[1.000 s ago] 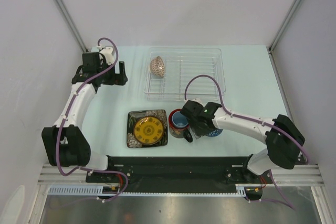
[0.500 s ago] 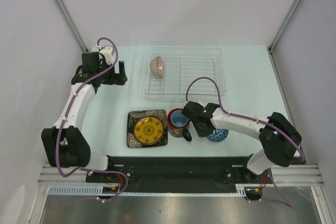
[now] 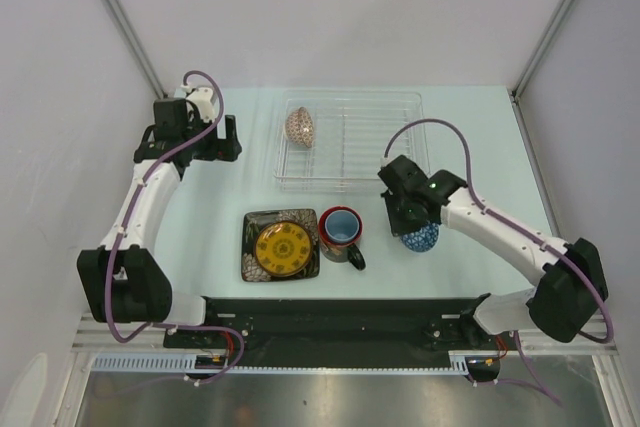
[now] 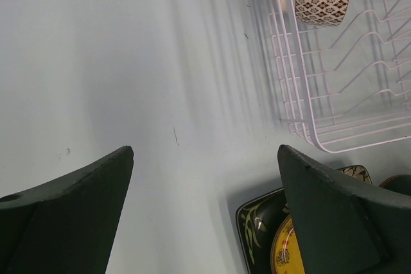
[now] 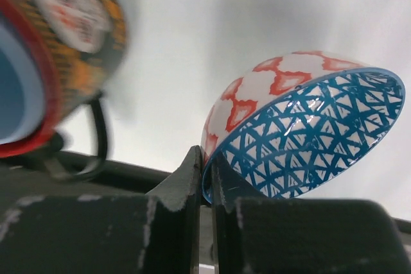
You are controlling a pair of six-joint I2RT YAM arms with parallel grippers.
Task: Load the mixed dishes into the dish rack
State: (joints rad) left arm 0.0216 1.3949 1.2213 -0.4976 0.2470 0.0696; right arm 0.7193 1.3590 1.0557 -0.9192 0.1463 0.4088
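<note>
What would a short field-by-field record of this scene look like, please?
Right hand: shut on the rim of the blue-patterned bowl, which is tilted
Left hand: open, holding nothing, beside the dish rack
In rack: one brown-patterned bowl, standing on edge
On table: square plate and red mug, side by side

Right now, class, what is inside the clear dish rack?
Inside the dish rack, one brown patterned bowl stands on edge in the far left corner; no other dish shows. The right arm's cable loops over the right edge, hiding a thin strip of the wires.
</note>
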